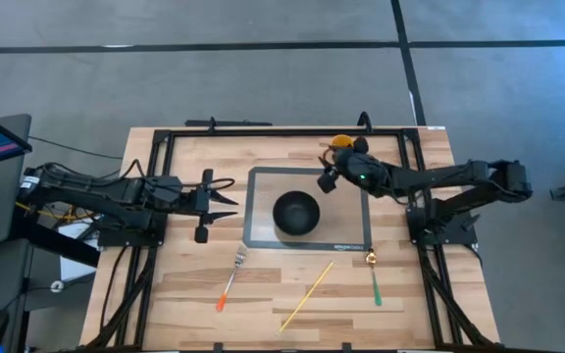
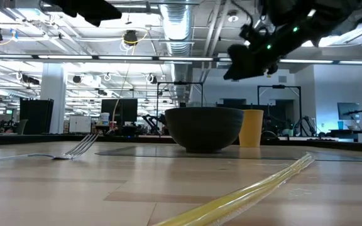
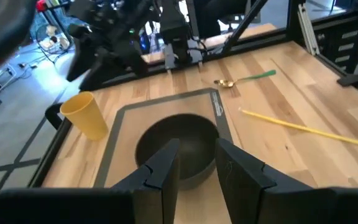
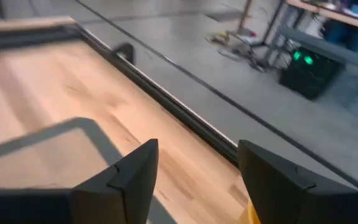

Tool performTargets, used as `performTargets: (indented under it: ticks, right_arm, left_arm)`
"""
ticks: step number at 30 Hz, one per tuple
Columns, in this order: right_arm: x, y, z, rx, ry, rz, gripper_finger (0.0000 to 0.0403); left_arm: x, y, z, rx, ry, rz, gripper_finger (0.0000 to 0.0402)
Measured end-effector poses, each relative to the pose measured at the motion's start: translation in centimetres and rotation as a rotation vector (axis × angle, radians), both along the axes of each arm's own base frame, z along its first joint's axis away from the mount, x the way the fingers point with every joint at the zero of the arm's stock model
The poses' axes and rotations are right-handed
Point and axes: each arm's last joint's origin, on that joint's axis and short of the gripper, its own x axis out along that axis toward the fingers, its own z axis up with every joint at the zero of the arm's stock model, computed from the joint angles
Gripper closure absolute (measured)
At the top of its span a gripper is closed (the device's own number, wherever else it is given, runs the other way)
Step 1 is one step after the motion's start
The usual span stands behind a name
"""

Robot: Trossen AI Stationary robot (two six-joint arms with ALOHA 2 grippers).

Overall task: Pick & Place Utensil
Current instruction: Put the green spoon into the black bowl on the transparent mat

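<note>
Looking down from the high view, we see a dark bowl [image 1: 295, 213] sitting mid-frame on a grey mat [image 1: 259, 235] on the wooden table [image 1: 184, 294]. Our right gripper [image 1: 328, 180] hangs over the mat's upper right corner, beside a yellow cup [image 1: 342, 142]; in the right wrist view its fingers [image 4: 129, 177] stand wide apart with nothing between them. Our left gripper [image 1: 226, 194] waits at the mat's left edge, fingers partly open and empty, pointing at the bowl. Lower in the frame lie the utensils, all untouched: an orange-handled fork [image 1: 231, 277] at lower left, a yellow chopstick [image 1: 307, 295] at lower centre, and a green-handled spoon [image 1: 374, 277] at lower right.
</note>
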Motion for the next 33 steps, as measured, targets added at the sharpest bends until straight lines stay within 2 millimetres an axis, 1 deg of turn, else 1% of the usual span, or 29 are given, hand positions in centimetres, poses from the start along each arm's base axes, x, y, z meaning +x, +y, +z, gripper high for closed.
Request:
performTargets:
  ticks: [5,9,13,17,21,25,29,33]
  right_arm:
    - [0.5,-2.1,-1.5,0.053,0.028,-0.09,0.0185]
    - [0.5,-3.5,-2.9,0.094,0.049,-0.154,0.019]
    - [0.4,-4.1,-3.5,0.123,0.075,-0.152,0.0194]
    - [0.2,-4.2,-3.5,0.153,0.059,-0.159,0.0197]
    - [-0.1,-4.1,-3.0,0.163,0.041,-0.164,0.02]
    - [0.2,-3.2,-2.0,0.164,0.026,-0.119,0.02]
    - [1.3,-1.8,-0.2,0.18,0.071,-0.054,0.0201]
    - [3.0,-0.1,1.2,0.223,0.128,-0.01,0.0204]
  left_arm:
    - [-0.1,0.0,-0.9,0.008,0.027,-0.001,0.0298]
    - [0.0,0.0,-1.0,0.009,0.027,-0.001,0.0298]
    - [0.0,0.0,-1.0,0.011,0.026,-0.002,0.0298]
    - [0.0,0.0,-1.0,0.011,0.026,-0.002,0.0298]
    - [0.0,0.0,-1.0,0.011,0.026,-0.002,0.0298]
    - [0.0,0.0,-1.0,0.011,0.025,-0.002,0.0298]
    - [0.0,0.0,-0.9,0.01,0.024,-0.002,0.0298]
    - [0.0,0.0,-0.9,0.01,0.024,-0.002,0.0298]
